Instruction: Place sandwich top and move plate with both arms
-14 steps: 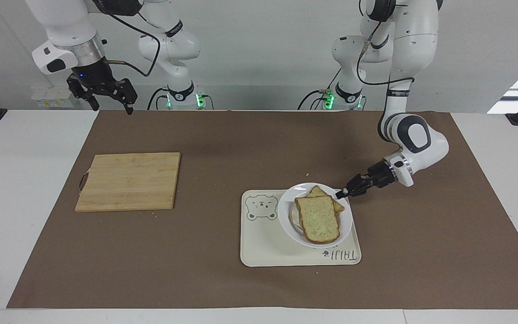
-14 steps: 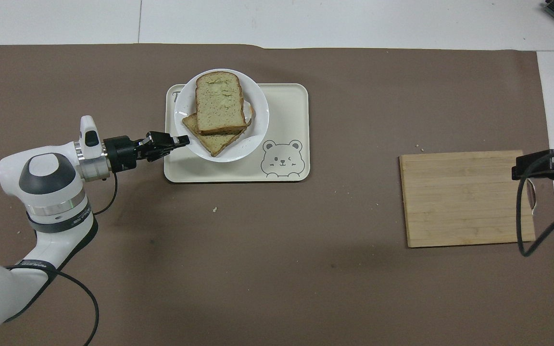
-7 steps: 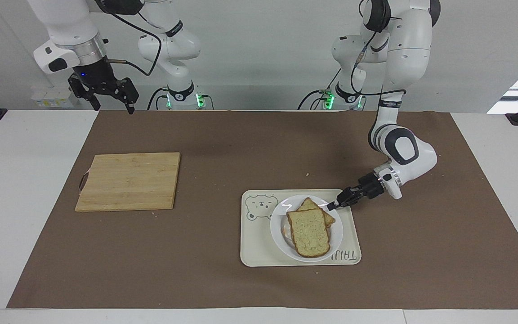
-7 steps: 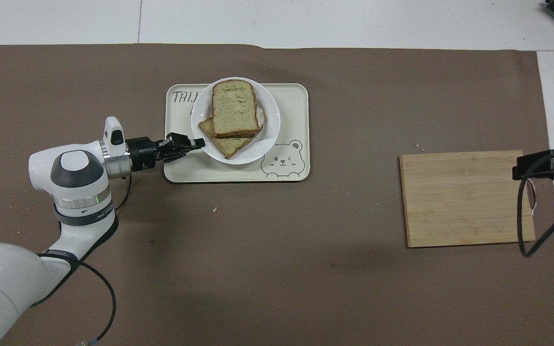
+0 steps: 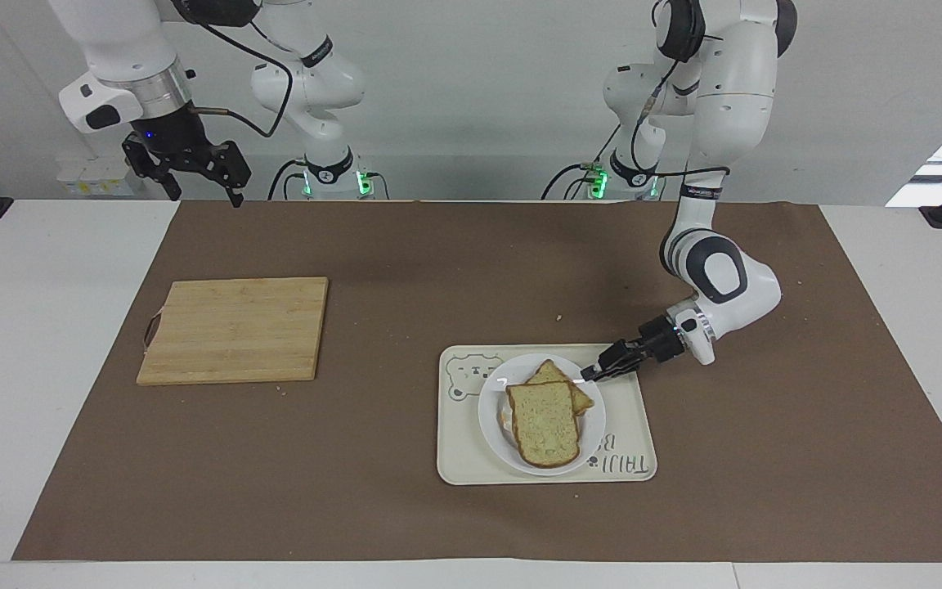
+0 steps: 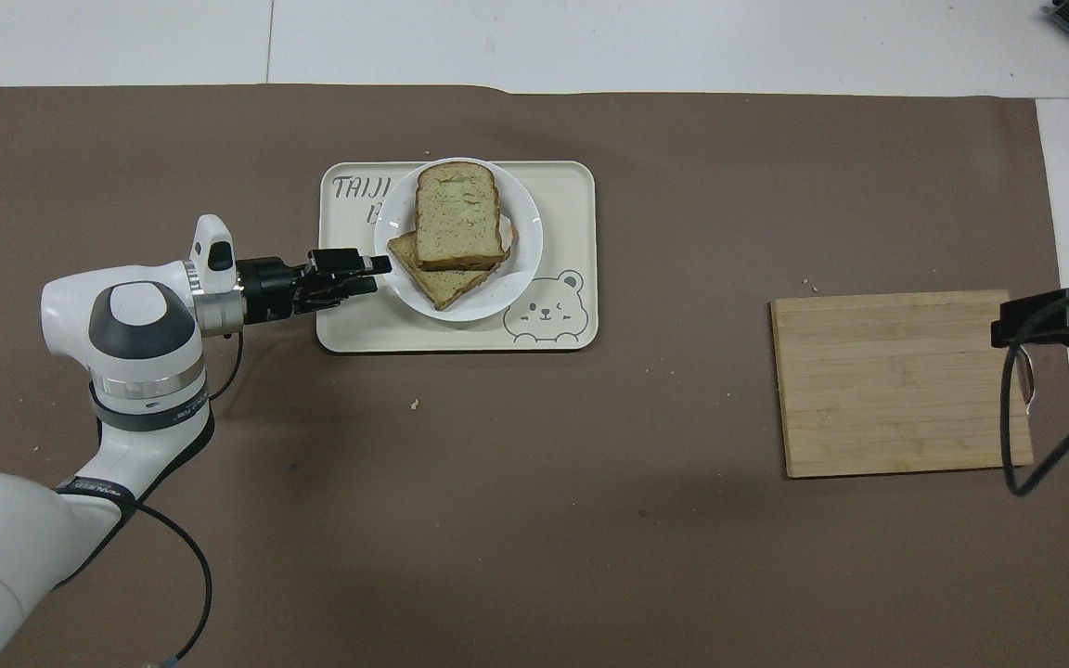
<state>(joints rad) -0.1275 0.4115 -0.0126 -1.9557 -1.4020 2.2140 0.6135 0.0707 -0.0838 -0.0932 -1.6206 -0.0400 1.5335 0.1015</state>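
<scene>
The sandwich top (image 5: 545, 425) (image 6: 458, 218), a pale speckled slice with a brown crust, lies on a second slice (image 5: 557, 376) on the small round white plate (image 5: 594, 421) (image 6: 521, 269). The plate rests on the cream bear tray (image 5: 471, 458) (image 6: 553, 204). My left gripper (image 5: 589, 375) (image 6: 377, 274) is well above the table by the plate's rim on the left arm's side, opening, with its jaws about half parted. My right gripper (image 5: 203, 196) (image 6: 1054, 315) waits open and empty, high over the right arm's end of the table.
A bamboo cutting board (image 5: 234, 329) (image 6: 896, 380) lies bare on the brown mat toward the right arm's end. A few crumbs (image 6: 414, 404) dot the mat near the tray.
The left gripper carried the plate toward the right arm's end and set it down within the tray, then parted its fingers. The right arm barely moved.
</scene>
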